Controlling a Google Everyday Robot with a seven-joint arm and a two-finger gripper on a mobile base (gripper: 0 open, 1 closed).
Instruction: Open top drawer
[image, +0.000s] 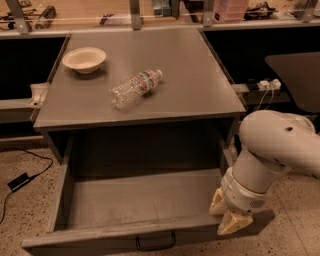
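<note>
The top drawer (100, 234) of the grey metal cabinet stands pulled far out, and its deep grey box (140, 200) is empty. Its small black bar handle (155, 243) shows at the bottom edge of the view. My gripper (226, 214), cream-tipped on a white arm (272, 150), is at the right end of the drawer front, beside the front right corner. The drawer front's top edge shows between the cream tips. The lower drawers are out of view.
On the cabinet top (195, 95) a cream bowl (84, 59) stands at the back left and a clear plastic bottle (134, 87) lies in the middle. A black cable and adapter (20, 181) lie on the floor to the left. A dark table (297, 75) stands to the right.
</note>
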